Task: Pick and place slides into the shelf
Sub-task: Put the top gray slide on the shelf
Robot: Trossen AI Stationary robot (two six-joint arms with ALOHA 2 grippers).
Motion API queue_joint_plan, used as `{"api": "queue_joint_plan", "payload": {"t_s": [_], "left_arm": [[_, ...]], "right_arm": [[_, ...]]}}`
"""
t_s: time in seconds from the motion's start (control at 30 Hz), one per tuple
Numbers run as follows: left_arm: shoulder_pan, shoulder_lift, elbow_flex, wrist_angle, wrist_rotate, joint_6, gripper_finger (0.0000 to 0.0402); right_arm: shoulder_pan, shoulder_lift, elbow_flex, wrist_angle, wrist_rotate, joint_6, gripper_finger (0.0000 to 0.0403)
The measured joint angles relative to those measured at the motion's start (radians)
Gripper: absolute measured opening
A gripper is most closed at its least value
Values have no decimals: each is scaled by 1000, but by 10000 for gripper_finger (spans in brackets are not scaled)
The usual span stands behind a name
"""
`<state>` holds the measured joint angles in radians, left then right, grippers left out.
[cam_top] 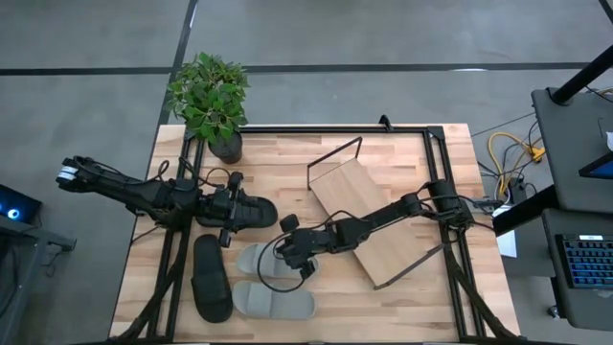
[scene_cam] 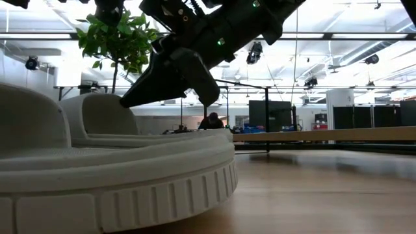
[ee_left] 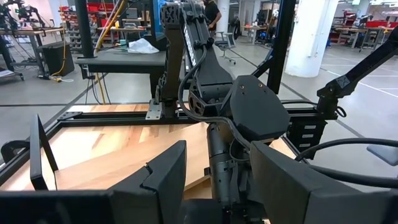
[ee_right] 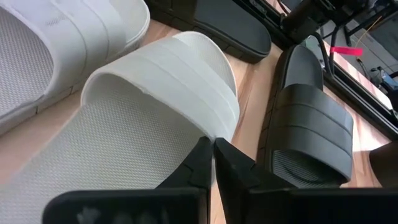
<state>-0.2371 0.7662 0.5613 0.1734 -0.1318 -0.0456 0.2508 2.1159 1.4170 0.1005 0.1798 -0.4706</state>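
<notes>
Near the front edge, left of centre: two grey slides (cam_top: 273, 302), one black slide (cam_top: 212, 278) beside them. Right gripper (ee_right: 212, 163) shut at the strap edge of the rear grey slide (ee_right: 155, 118). Left gripper (cam_top: 226, 207) over the second black slide (cam_top: 251, 211); its fingers part open. Shelf (cam_top: 374, 222) right of centre.

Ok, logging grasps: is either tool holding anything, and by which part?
Left tool open, holding nothing. Right tool shut at strap edge of grey slide; a hold cannot be told.

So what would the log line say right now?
right gripper: shut at grey slide strap | left gripper: over black slide | shelf: empty
</notes>
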Motion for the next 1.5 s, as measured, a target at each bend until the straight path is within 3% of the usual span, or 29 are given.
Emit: {"api": "queue_joint_plan", "payload": {"t_s": [0.93, 1.33, 1.5], "left_arm": [[0, 0, 0, 0, 0, 0, 164], [0, 0, 0, 0, 0, 0, 164], [0, 0, 0, 0, 0, 0, 164]], "right_arm": [[-5, 0, -26, -13, -57, 21, 13], [-7, 0, -28, 4, -86, 0, 139], [-8, 14, -28, 69, -84, 6, 172]]}}
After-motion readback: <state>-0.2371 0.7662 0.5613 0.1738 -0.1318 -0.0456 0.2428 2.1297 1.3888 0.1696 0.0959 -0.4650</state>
